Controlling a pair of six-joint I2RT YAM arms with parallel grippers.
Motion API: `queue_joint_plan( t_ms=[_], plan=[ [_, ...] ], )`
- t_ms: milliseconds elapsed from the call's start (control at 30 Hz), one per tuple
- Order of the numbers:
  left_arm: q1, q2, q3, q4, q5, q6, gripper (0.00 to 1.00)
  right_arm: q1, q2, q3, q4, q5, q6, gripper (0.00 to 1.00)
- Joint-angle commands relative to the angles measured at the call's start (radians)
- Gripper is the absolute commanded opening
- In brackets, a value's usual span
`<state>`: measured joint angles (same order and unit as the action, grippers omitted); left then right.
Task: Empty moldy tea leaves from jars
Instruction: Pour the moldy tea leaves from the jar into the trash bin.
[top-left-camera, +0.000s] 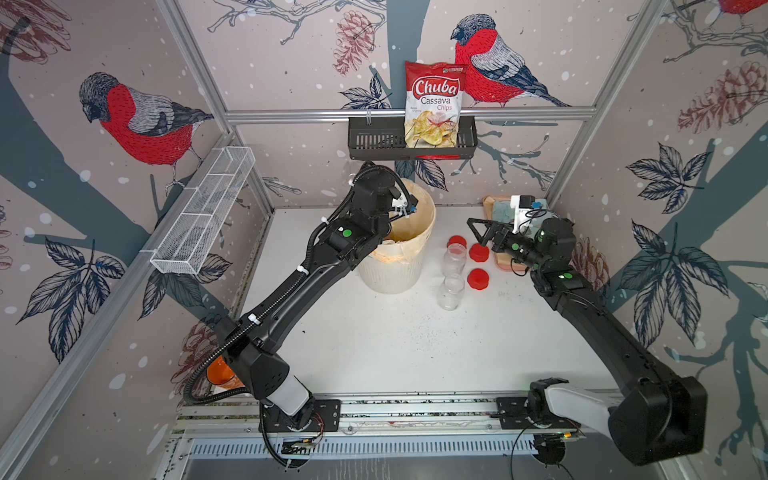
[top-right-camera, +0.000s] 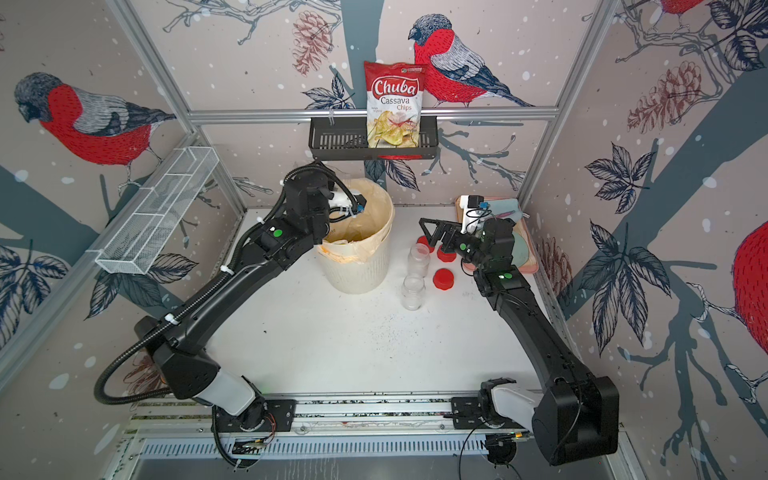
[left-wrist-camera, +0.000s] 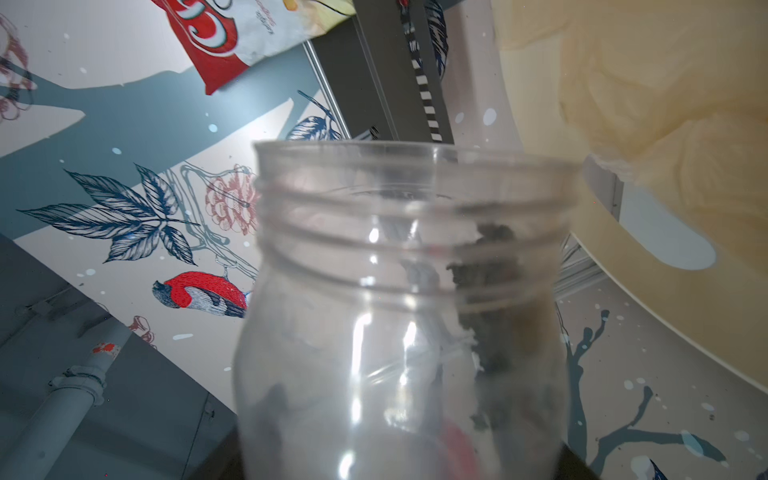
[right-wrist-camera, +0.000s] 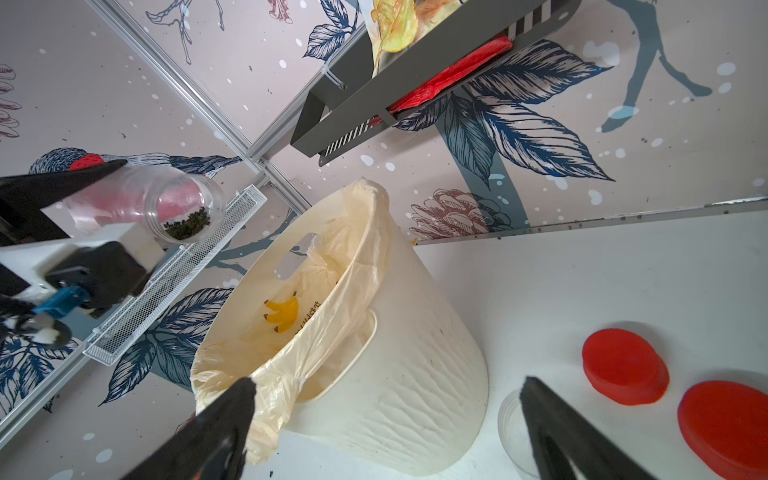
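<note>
A clear, thread-necked jar is clamped nearly level in the left hand, high beside the ribbed white bin, with crumbly dark tea leaves heaped at its mouth. The right hand is spread wide near two uncapped jars and round red lids on the white bench.

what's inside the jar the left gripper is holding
A clump of dark tea leaves sits near the mouth of the tilted jar; the rest looks empty. Its base is hidden by the left gripper.
</note>
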<state>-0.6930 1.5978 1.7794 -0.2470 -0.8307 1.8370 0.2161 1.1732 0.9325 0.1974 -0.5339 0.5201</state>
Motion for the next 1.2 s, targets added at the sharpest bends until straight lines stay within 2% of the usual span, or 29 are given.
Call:
queue_joint_plan(
  t_ms=[0, 167, 400, 600, 800, 1000, 1167],
  plan=[
    [-0.007, 0.015, 0.015, -0.123, 0.01, 0.01, 0.64, 0.001, -0.003, 0.002, 0.038, -0.017, -0.006, 1.0],
    [-0.005, 0.004, -0.064, -0.167, 0.033, -0.042, 0.65, 0.0, -0.003, -0.004, 0.042, -0.019, -0.009, 0.99],
    [-0.005, 0.043, 0.067, -0.212, 0.05, -0.007, 0.67, -0.001, 0.003, 0.0, 0.049, -0.03, -0.005, 1.0],
    [-0.003, -0.005, -0.081, -0.172, 0.092, -0.014, 0.67, -0.003, -0.001, -0.007, 0.054, -0.028, -0.003, 0.99],
    [0.001, 0.014, 0.018, -0.17, 0.091, 0.019, 0.67, -0.002, -0.005, -0.005, 0.05, -0.029, -0.005, 0.99],
    [0.008, -0.028, -0.095, -0.141, 0.13, 0.02, 0.68, -0.001, -0.003, -0.016, 0.064, -0.033, 0.004, 0.99],
    [0.01, 0.004, 0.009, -0.158, 0.108, 0.034, 0.68, -0.002, -0.01, -0.006, 0.046, -0.029, -0.005, 0.99]
  ],
)
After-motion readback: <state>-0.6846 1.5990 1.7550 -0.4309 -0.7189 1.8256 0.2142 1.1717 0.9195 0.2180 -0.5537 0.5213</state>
